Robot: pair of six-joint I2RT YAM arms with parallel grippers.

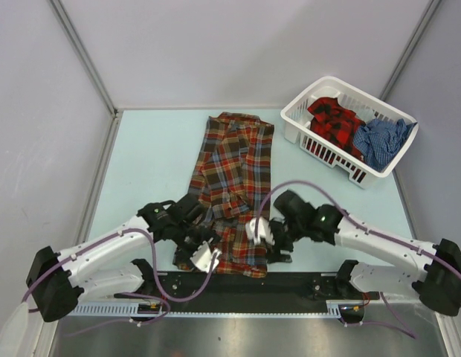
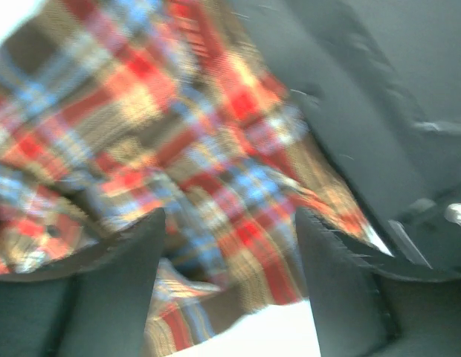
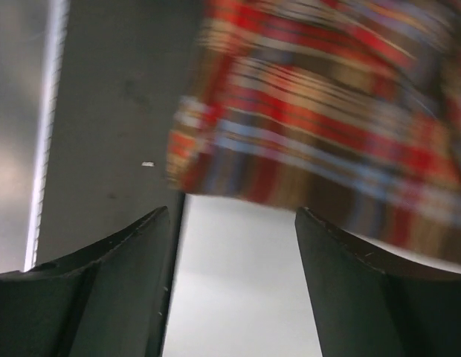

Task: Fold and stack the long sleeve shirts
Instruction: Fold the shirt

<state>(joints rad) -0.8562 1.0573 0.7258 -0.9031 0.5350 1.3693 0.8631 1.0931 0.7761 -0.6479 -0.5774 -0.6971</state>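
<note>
The brown/red-orange/light-blue plaid shirt (image 1: 232,178) lies lengthwise down the middle of the table, its near end rumpled between my two grippers. My left gripper (image 1: 203,258) is open at the shirt's near left edge; its wrist view shows the plaid cloth (image 2: 208,149) between and beyond the open fingers. My right gripper (image 1: 260,233) is open at the shirt's near right edge; its wrist view shows the shirt's edge (image 3: 327,126) just past the fingers, bare table between them. The red-and-black plaid shirt (image 1: 334,122) and the blue checked shirt (image 1: 381,140) lie bunched in the basket.
A white plastic laundry basket (image 1: 303,106) stands at the back right of the table. A black strip (image 1: 245,282) runs along the table's near edge between the arm bases. Grey walls close in the table on three sides.
</note>
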